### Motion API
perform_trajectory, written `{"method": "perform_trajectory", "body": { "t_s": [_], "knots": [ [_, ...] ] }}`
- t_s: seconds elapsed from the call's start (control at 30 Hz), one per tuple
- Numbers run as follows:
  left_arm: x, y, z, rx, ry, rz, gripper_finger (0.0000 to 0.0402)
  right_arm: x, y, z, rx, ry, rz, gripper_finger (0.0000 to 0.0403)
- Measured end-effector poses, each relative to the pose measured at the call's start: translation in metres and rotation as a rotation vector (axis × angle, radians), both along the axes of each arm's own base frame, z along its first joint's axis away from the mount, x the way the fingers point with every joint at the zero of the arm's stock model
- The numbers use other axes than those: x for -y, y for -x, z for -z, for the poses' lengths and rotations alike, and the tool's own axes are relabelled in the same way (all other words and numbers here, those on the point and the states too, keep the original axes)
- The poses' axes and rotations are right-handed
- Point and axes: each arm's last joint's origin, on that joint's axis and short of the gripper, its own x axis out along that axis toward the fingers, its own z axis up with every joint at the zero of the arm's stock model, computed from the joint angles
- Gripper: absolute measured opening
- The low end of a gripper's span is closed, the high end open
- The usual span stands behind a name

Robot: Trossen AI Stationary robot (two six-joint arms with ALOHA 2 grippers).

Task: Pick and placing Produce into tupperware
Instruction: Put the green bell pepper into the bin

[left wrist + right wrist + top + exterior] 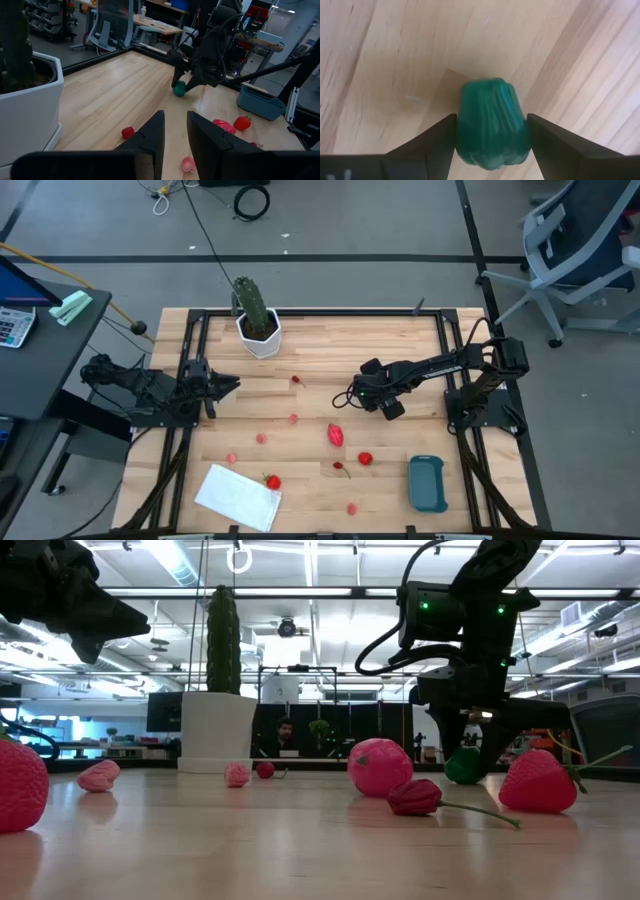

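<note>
My right gripper (347, 399) stands at the table's middle, fingers pointing down, shut on a small green toy pepper (493, 126). The pepper also shows in the low view (463, 765) and in the left wrist view (179, 89). The teal tupperware (427, 483) stands near the front right. Several red and pink toy fruits lie loose on the wood, among them a large pink one (336, 434) and a strawberry (365, 459). My left gripper (232, 385) waits at the left side, above the table, its fingers (155, 132) a narrow gap apart and empty. My right gripper pinches the green pepper's two opposite sides (465, 125) between its two fingers. The fingers come from above, pointing down. The pepper sits at table height; whether its bottom rests on the wood or hangs just above it, I cannot tell.
A cactus in a white pot (256, 320) stands at the far edge. A flat white sheet (238, 497) lies at the front left with a strawberry (272, 481) beside it. A dark frame (330, 312) borders the table. A person shows in the room behind (286, 732).
</note>
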Motion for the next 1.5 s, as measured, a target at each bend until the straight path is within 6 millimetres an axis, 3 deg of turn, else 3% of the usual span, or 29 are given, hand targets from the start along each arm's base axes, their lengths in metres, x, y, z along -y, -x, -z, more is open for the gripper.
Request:
{"method": "perform_trajectory", "body": {
  "t_s": [0.37, 0.6, 0.73, 0.93, 1.13, 1.3, 1.5],
  "knots": [
    [0.0, 0.0, 0.0, 0.0, 0.0, 0.0, 0.0087, 0.0, 0.005, -0.007, 0.018, 0.011, 0.099, 0.022],
    [0.0, 0.0, 0.0, 0.004, 0.002, 0.0, 0.0091, -0.006, 0.021, -0.036, 0.082, 0.001, 0.211, 0.022],
    [0.0, 0.0, -0.001, 0.006, 0.003, -0.001, 0.0086, -0.017, 0.036, -0.059, 0.161, -0.096, 0.307, 0.022],
    [0.0, 0.0, -0.001, 0.006, 0.002, 0.0, 0.0084, -0.042, 0.063, -0.096, 0.277, -0.415, 0.451, 0.022],
    [0.0, 0.0, -0.001, 0.006, 0.003, 0.0, 0.0091, -0.079, 0.092, -0.12, 0.292, -0.637, 0.387, 0.022],
    [0.0, 0.0, -0.001, 0.007, 0.003, 0.0, 0.0086, -0.109, 0.107, -0.122, 0.273, -0.67, 0.498, 0.022],
    [0.0, 0.0, -0.001, 0.006, 0.002, 0.0, 0.0081, -0.15, 0.118, -0.104, 0.196, -0.619, 0.641, 0.022]
  ]
}}
